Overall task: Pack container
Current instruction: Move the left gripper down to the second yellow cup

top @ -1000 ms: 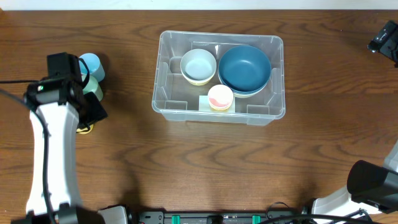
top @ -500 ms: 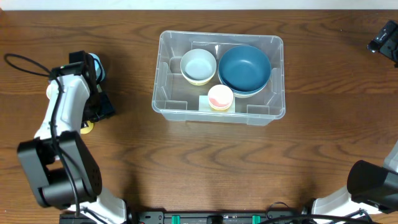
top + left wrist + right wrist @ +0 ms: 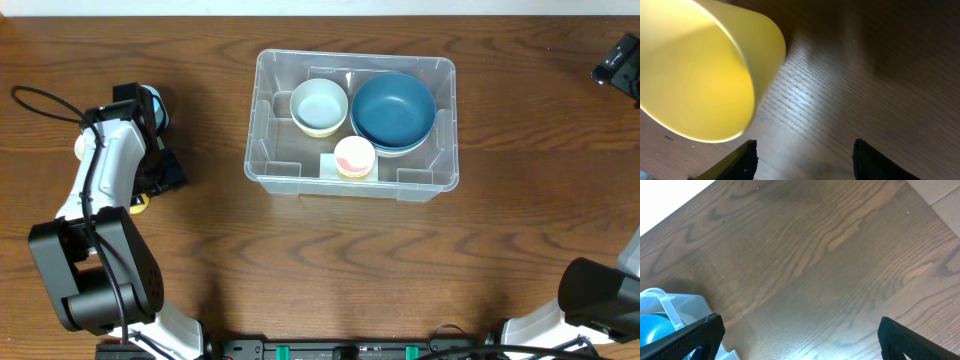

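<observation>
1. Starting from the container point(image 3: 356, 55), we find it in the upper middle of the overhead frame, standing on the table point(image 3: 300, 260) with no lid on it.
2. Inside it we count three things: a pale bowl point(image 3: 319, 104) at the upper left, a dark blue bowl point(image 3: 392, 108) to its right, and a small pink cup point(image 3: 354, 155) below and between them.
3. We judge the packing partly done, since room remains along the lower edge of the container and cups lie outside it.
4. Well apart from it, at the left edge of the overhead frame, we see a light blue cup point(image 3: 152, 103) half hidden behind the left arm point(image 3: 105, 170).
5. A yellow cup point(image 3: 690, 75) fills the upper left of the left wrist frame, its open mouth towards the camera; we cannot tell whether it stands or lies.
6. The left gripper point(image 3: 802, 160) hangs low over the table beside that cup, its fingers moderately apart with only bare wood between them, holding nothing.
7. The left arm bends back on itself along the left side of the frame.
8. The right gripper point(image 3: 802, 330) waits at the upper right corner of the overhead frame, spread wide and empty, with the container's corner at the lower left of its own view.
</observation>
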### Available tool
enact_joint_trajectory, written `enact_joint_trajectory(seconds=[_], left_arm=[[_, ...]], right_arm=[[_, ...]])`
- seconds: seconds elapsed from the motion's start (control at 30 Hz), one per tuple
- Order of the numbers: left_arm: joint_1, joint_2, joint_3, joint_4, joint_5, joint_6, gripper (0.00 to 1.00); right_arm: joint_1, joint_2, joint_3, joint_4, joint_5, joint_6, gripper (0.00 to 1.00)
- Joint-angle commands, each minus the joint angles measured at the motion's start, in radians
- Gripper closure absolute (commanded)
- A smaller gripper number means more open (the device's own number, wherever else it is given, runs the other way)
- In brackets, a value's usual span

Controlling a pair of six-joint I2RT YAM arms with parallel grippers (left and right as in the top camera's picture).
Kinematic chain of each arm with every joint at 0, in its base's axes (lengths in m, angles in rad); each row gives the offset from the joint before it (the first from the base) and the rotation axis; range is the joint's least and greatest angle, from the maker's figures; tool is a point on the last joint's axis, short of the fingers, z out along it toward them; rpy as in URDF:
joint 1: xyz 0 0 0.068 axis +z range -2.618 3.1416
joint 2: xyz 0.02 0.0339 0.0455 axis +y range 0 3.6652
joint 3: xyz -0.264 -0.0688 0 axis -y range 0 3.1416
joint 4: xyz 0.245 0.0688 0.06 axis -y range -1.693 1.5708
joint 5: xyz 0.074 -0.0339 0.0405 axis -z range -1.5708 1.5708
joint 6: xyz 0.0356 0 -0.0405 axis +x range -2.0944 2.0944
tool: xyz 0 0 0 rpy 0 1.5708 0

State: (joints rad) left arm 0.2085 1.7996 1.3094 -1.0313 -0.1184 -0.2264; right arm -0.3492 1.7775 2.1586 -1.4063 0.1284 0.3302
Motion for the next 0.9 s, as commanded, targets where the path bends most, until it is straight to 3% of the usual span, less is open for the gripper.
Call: enact_joint_trajectory(seconds=[0.0, 0.33, 0.53, 0.87], left_arm=[[-0.006, -0.003, -0.001, -0.012, 0.064, 0.062, 0.42], [-0.061, -0.119, 0.0, -0.008, 0.073, 0.103, 0.41], [-0.023, -0.187, 0.0, 0.051, -0.005, 0.102, 0.37], [0.072, -0.185, 0.0, 0.096, -0.006, 0.098, 0.33]], right_arm=[[-0.005, 0.003, -0.002, -0.001, 0.006, 0.013, 0.01], [-0.005, 0.003, -0.002, 0.0, 0.006, 0.013, 0.01], [-0.005, 0.003, -0.002, 0.0, 0.006, 0.013, 0.01], [-0.005, 0.003, -0.002, 0.0, 0.006, 0.013, 0.01]])
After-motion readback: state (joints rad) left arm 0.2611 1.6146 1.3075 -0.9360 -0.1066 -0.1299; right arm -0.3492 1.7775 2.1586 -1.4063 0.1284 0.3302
